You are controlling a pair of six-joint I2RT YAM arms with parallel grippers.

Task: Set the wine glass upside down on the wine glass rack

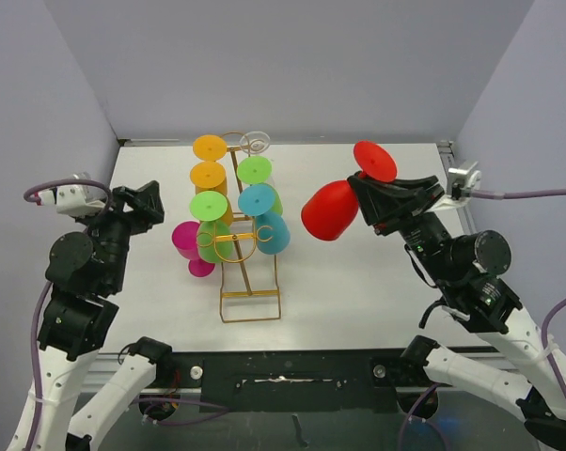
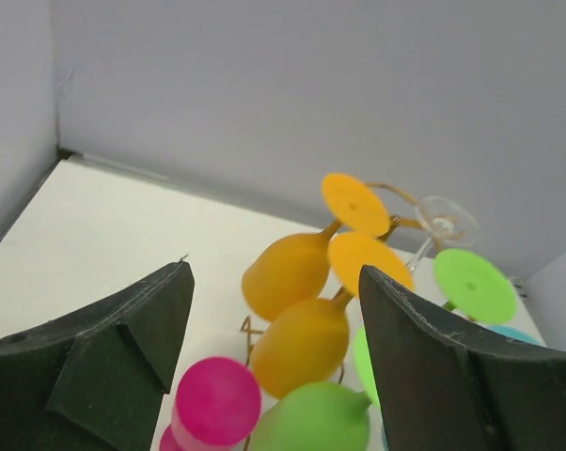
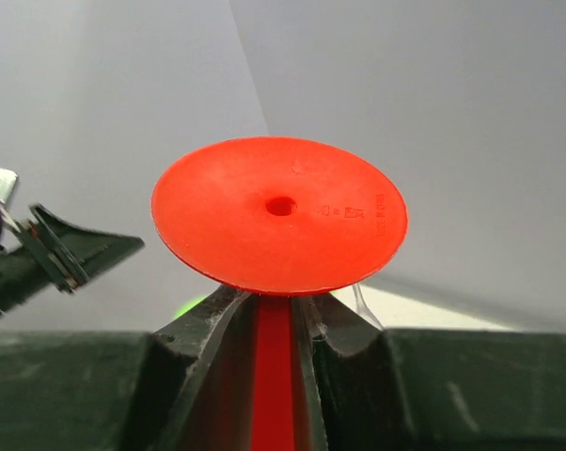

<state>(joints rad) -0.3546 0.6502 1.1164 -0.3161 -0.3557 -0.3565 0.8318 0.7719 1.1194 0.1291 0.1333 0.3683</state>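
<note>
Grey walls enclose the white tabletop [image 1: 358,301], which lies bare to the right of the gold wine glass rack [image 1: 250,303]. The red wine glass [image 1: 330,210] hangs tilted above that bare stretch, apart from the rack, with the right gripper [image 3: 275,324] clamped on its stem. The left gripper [image 2: 275,277] gapes wide and holds nothing, near the magenta glass [image 1: 186,238].

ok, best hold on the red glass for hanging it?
Red glass: take the stem right under the foot, from the side, as the right gripper has it. The thin stem fits between the fingers, the wide foot stops slip, and the bowl is clear.
</note>
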